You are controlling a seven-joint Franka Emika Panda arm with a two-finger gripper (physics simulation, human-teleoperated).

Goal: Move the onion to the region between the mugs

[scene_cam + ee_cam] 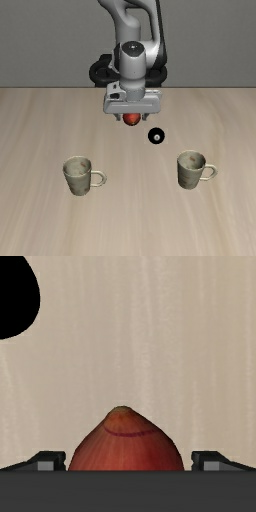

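Observation:
A reddish-brown onion sits between my fingers, and my gripper is open around it. In the exterior view it rests on the wooden table, back from the two mugs. Nearer the front edge stand the grey-green mugs, one on the exterior view's left, the other on its right, with bare table between them. The onion's pointed tip faces away from my palm in the wrist view.
A small black ball lies on the table just beside the gripper, toward the right mug. The robot's base stands behind the table's far edge.

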